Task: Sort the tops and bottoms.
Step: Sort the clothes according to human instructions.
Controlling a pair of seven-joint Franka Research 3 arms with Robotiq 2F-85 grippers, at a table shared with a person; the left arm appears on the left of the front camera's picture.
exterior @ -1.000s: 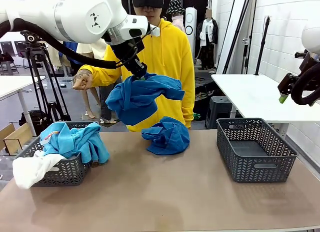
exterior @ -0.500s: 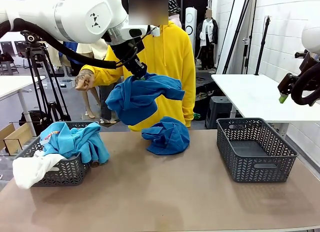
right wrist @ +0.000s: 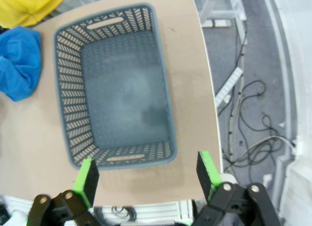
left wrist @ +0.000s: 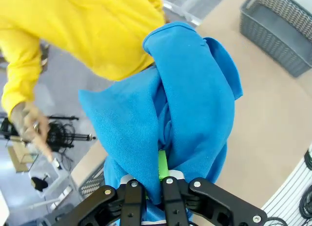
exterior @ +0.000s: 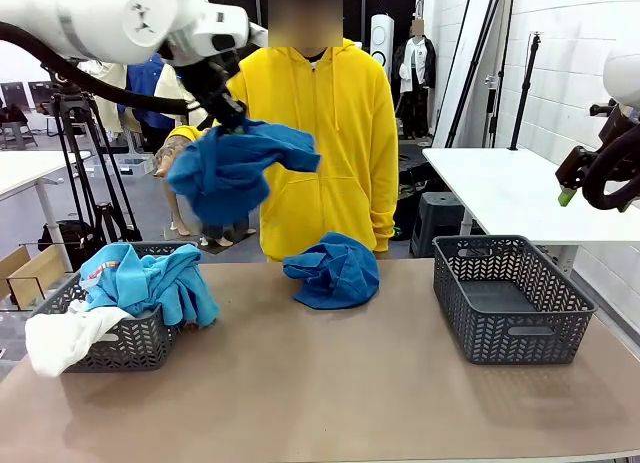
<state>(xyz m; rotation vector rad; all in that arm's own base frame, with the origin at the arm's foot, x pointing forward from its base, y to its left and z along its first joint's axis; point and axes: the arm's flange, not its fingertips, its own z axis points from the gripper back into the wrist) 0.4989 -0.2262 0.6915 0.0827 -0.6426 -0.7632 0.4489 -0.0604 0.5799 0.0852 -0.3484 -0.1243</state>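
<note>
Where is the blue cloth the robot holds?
In the front view the blue cloth hangs in the jaws of the left gripper, high on the left, above the full basket's right end, in front of the person.

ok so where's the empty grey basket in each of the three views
Front view: the empty grey basket stands on the right side of the table, at picture right.
Left wrist view: top right corner, beyond the held blue garment.
Right wrist view: middle of the picture, seen from above.
Shared landmark: the person's yellow hoodie.
</note>
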